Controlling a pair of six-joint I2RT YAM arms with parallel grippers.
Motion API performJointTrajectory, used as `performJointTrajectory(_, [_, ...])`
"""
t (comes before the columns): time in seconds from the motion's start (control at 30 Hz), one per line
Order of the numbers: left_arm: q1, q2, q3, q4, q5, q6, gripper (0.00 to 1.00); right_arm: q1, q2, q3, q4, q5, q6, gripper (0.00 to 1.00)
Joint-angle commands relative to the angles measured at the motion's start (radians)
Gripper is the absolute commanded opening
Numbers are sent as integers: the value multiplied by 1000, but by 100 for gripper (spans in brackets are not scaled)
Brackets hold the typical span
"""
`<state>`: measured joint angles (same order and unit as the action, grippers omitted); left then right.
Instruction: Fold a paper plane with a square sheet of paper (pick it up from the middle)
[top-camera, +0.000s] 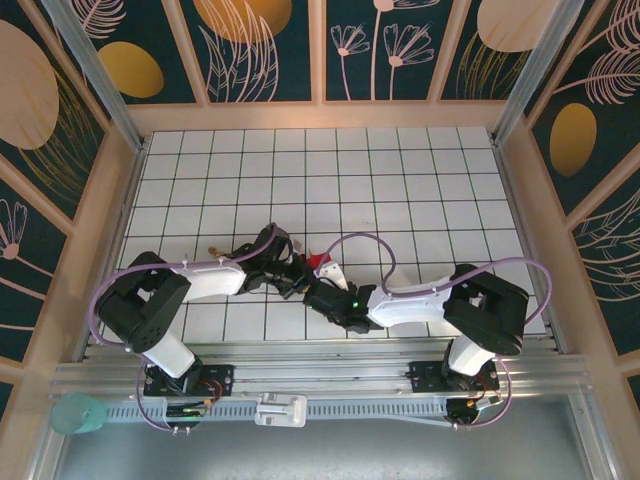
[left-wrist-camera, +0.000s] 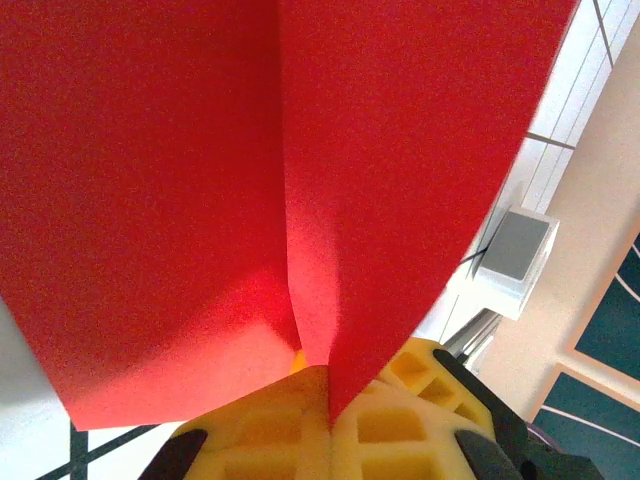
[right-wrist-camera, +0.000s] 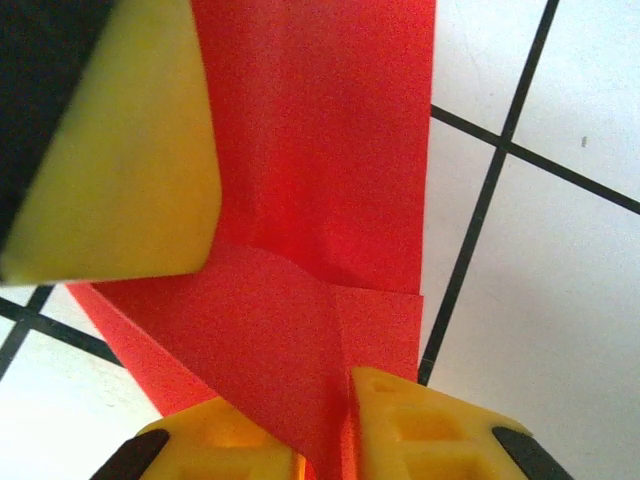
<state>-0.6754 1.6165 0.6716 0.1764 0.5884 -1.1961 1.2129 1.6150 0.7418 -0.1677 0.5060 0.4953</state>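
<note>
Where its yellow fingers (left-wrist-camera: 400, 425) meet, the left gripper (left-wrist-camera: 328, 392) is clamped tight on a creased sheet of thin bright red paper (left-wrist-camera: 180, 200), which rises folded from the pinch. The right gripper (right-wrist-camera: 325, 430) has the same paper in the narrow slot between its own fingers; whether it presses I cannot tell. Both meet over the near middle of the white grid-tiled bench (top-camera: 400, 180), the paper between them.

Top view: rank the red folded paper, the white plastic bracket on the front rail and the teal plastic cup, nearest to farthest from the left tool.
1. red folded paper: pinched in the left tool, mid-table.
2. white plastic bracket: on the front rail, middle.
3. teal plastic cup: front left corner.
</note>
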Motion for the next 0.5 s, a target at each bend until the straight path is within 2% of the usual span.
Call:
performJointTrajectory(0.0, [-2, 9, 14, -38, 24, 10, 0, 7, 12, 24, -28, 52, -4, 18])
performJointTrajectory(0.17, [-2, 12, 16, -40, 18, 17, 0, 7, 5, 24, -26, 50, -1, 11])
performJointTrajectory(0.47, [-1, 19, 23, -51, 8, 36, 0, 2, -7, 8, 2, -6, 21, 7])
